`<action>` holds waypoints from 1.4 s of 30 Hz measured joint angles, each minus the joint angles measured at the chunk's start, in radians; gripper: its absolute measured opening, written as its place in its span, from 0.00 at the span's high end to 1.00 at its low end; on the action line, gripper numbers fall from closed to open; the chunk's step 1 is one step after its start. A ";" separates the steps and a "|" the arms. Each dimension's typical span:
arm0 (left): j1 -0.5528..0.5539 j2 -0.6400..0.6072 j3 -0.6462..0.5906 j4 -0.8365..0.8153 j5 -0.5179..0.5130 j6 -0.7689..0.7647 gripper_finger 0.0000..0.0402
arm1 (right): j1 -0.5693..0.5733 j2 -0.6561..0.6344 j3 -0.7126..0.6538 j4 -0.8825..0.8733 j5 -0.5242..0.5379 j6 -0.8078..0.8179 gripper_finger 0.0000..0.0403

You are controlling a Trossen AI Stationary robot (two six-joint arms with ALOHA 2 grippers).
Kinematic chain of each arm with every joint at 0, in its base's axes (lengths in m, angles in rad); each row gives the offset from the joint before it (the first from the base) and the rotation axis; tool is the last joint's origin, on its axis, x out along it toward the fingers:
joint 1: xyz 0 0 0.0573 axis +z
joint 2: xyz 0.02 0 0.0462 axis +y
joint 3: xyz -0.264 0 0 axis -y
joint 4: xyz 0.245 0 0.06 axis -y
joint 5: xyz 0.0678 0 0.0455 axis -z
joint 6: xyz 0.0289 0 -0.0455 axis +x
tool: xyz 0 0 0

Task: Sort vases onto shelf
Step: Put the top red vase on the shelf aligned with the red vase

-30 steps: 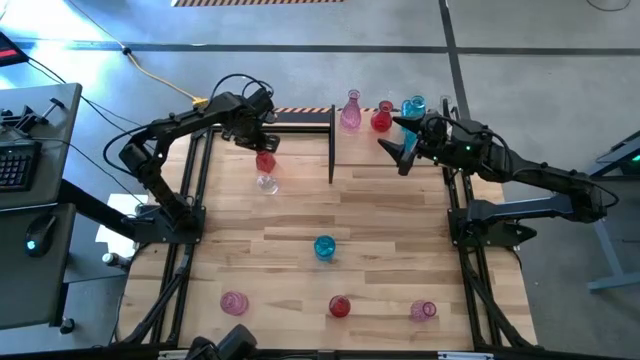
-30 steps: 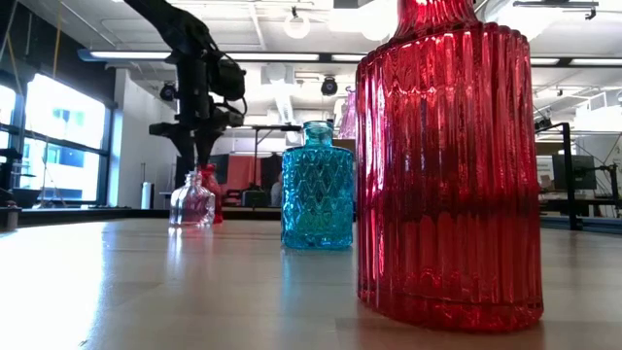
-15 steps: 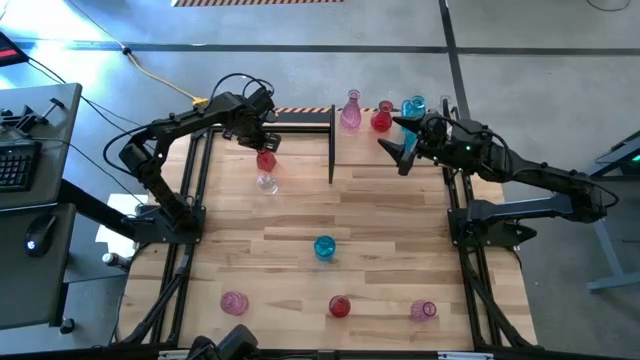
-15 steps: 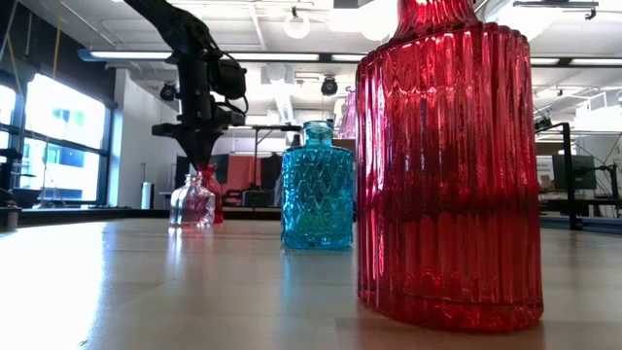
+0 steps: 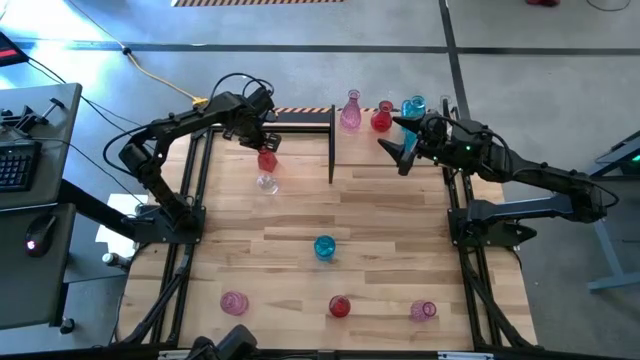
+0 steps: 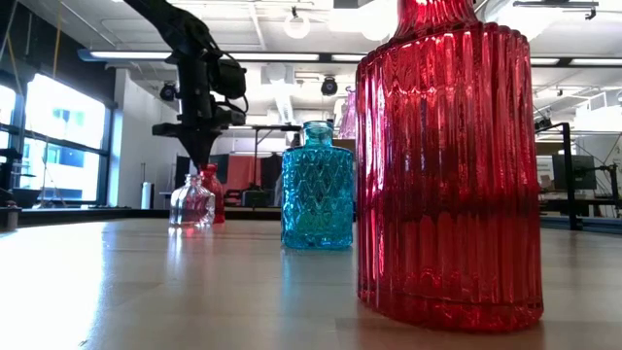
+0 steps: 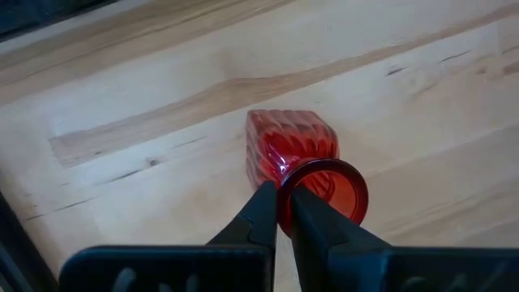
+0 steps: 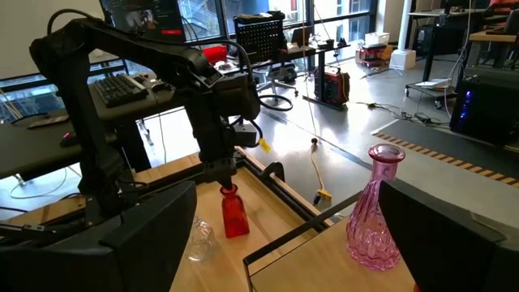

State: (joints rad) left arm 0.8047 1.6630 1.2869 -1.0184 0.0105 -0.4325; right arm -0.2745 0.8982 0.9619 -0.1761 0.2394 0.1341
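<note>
change since earlier: left gripper [image 5: 266, 147] fingers have closed in on the red vase [image 5: 266, 159] rim; arms and all other vases hold the same spots.
high view, left: left gripper sits over the small red vase near the table's far left part, just beside a clear vase [image 5: 266, 183] on its near side. Bare wood on all other sides of the pair.
high view, shelf: black-barred shelf [image 5: 300, 140] at the far edge, bare board between the left gripper and the upright black bar.
high view, far row: pink tall-necked vase [image 5: 350, 112], red round vase [image 5: 380, 120], blue vase [image 5: 413, 106] stand close together at the far edge, right of the bar.
high view, right: right gripper [image 5: 405, 150] hovers just beside the far row, jaws wide apart, holding nothing.
high view, rest: blue vase mid-table [image 5: 324, 247] stands alone, well apart from the others; pink [image 5: 233, 302], red [image 5: 340, 306], pink [image 5: 424, 311] spaced along the near edge.
low view: big red ribbed vase [image 6: 449, 165] close to the camera, blue diamond-pattern vase [image 6: 317, 187] behind, left arm coming down on the small red vase next to the clear one.
left wrist view: fingers [image 7: 261, 217] pinch the red vase's rim, one inside the mouth, one outside; vase upright on wood.
right wrist view: own fingers spread wide; pink vase and the left arm across the board.
</note>
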 joint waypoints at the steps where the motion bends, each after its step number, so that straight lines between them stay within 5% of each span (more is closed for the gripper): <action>1: 0.000 0.000 0.000 0.000 0.013 0.001 0.98 | 0.000 0.000 0.000 0.000 0.000 0.000 0.07; 18: -0.022 -0.014 0.037 0.002 0.031 0.018 0.98 | 0.000 0.000 0.000 0.000 0.000 0.000 0.07; 42: -0.128 -0.014 0.365 -0.139 0.073 0.088 0.98 | 0.000 0.000 0.000 0.000 -0.047 0.043 0.07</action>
State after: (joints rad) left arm 0.6767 1.6485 1.6520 -1.1575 0.0837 -0.3441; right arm -0.2745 0.8982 0.9619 -0.1763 0.1919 0.1774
